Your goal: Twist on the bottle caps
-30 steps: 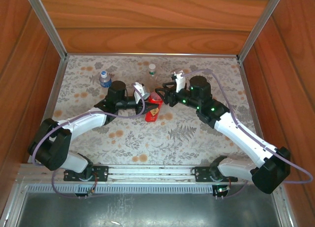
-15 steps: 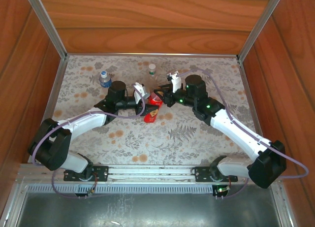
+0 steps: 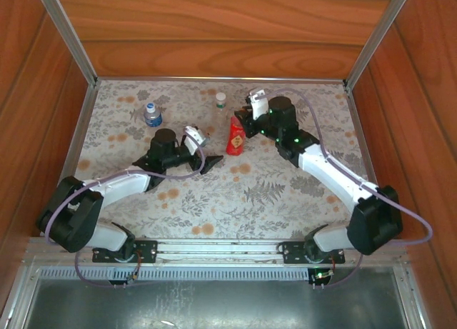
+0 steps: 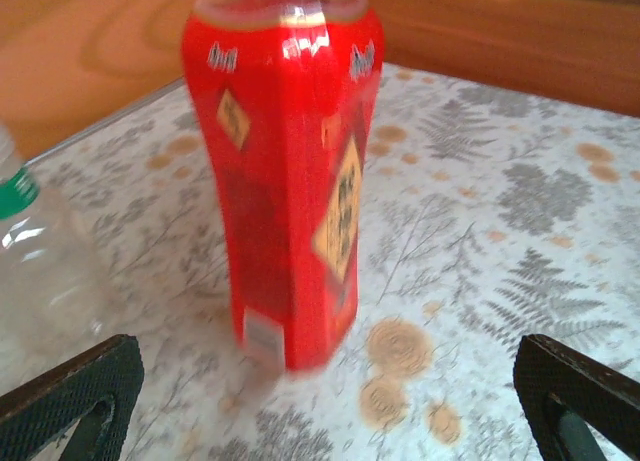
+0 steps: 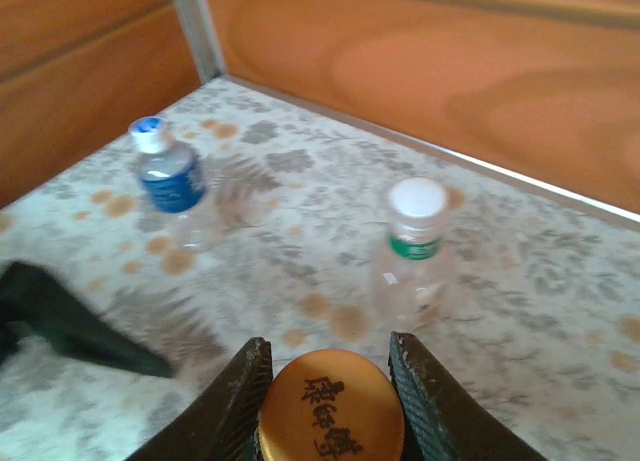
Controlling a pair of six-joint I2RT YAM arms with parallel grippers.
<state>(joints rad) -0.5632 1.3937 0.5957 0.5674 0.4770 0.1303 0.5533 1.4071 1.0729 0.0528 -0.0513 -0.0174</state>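
A: L gripper (image 3: pixel 206 158), status?
B: Jaws spread wide, nothing in them. In its wrist view the two fingers (image 4: pixel 70 396) sit at the bottom corners w/ the red bottle (image 4: pixel 285 181) ahead, apart from both.
A: R gripper (image 3: pixel 239 120)?
B: Pinched narrow on the orange cap (image 5: pixel 331 409), a finger touching each side. Cap sits atop the red bottle.
A: Where's that bottle, top view?
B: Upright, a bit past table centre twd 12 o'clock. L gripper lies at its 8 o'clock, not touching.
A: Base down on the mat (image 3: pixel 285 193)?
B: Foot's blurred, cn't tell.
A: Other bottles?
B: Slim clear bottle (image 3: pixel 220 109) at the red one's 11 o'clock, near, white cap (image 5: pixel 417 199) on, green band under it. Blue-label bottle (image 3: pixel 151 115) btwn 9 and 10 o'clock, well apart, blue cap (image 3: pixel 151 105) on. Both upright.
A: R wrist view?
B: From the orange cap: blue-label one at 11 o'clock, slim one at 1 o'clock, a dark L finger btwn 9 and 10 o'clock.
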